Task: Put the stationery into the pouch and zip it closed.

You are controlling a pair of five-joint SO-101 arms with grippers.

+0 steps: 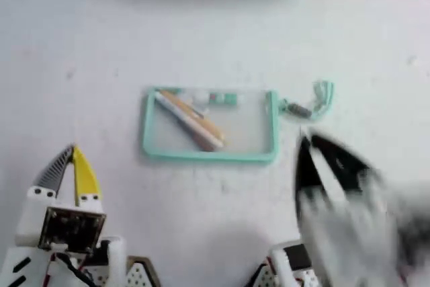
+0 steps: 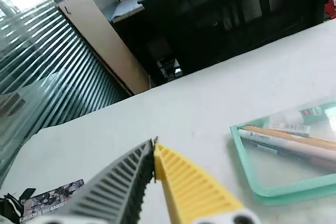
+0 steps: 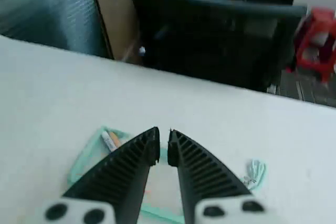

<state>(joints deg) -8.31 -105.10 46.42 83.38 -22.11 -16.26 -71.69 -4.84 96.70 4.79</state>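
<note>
Two tools sit over the near side of the surface [image 1: 215, 38]. My left tool [image 1: 74, 151], one finger grey and one yellow, has its tips pressed together on nothing. It is off to the near left of the pouch [image 1: 208, 157], apart from it. My right tool [image 1: 304, 140], black, shows just a thin slit between its tips and grips nothing. It hangs just beside the pouch's right end, near the mint cord [image 1: 321, 95] lying outside. The clear, mint-edged pouch lies flat mid-surface with pens [image 1: 191, 120] slanted inside. I cannot tell whether its zip is closed.
</note>
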